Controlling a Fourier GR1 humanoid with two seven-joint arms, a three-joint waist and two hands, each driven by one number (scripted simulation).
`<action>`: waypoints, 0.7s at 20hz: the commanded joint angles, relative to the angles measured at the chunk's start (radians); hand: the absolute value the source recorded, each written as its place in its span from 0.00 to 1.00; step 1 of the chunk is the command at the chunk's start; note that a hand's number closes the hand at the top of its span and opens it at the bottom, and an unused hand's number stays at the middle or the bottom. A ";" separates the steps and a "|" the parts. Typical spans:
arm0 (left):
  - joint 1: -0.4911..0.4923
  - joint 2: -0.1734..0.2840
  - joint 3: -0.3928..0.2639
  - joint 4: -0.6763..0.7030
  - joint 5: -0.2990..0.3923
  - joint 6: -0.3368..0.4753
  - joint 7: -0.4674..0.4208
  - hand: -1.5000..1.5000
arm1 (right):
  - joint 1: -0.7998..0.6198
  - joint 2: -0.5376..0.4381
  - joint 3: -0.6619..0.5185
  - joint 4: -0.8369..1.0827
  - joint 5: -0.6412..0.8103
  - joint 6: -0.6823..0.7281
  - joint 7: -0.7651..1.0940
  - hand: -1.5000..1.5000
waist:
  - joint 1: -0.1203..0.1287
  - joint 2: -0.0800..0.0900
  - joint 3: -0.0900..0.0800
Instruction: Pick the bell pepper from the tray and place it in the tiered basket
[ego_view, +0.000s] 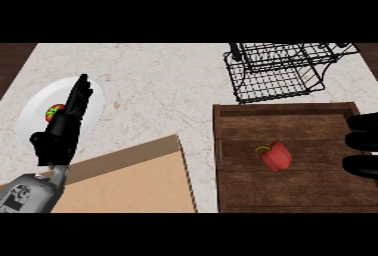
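Note:
A red bell pepper (277, 156) with a green stem lies on the brown wooden tray (310, 192) at the right. The black wire tiered basket (275, 75) stands behind the tray at the upper right. My right hand (362, 145) shows only as dark fingers at the right edge, over the tray's right side and apart from the pepper. My left hand (65, 125) rests open at the left, fingers straight and pointing away, over a white plate.
A white plate (37, 112) at the left holds a small red and green item (55, 112), partly hidden by my left hand. A tan box stands at the lower middle, left of the tray. The counter top is pale marble.

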 joint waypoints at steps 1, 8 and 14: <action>0.034 -0.122 -0.055 -0.013 -0.011 0.060 -0.023 0.50 | 0.056 0.031 -0.009 -0.074 0.113 0.161 -0.058 0.00 | 0.006 0.014 -0.022; 0.004 -0.114 -0.081 -0.012 -0.004 0.081 0.007 0.50 | 0.107 0.040 0.054 -0.197 0.228 0.133 -0.066 0.00 | -0.002 0.011 -0.025; 0.010 -0.114 -0.098 -0.015 0.008 0.094 -0.015 0.50 | 0.167 0.023 0.127 -0.268 0.385 0.130 -0.063 0.00 | 0.009 0.015 -0.024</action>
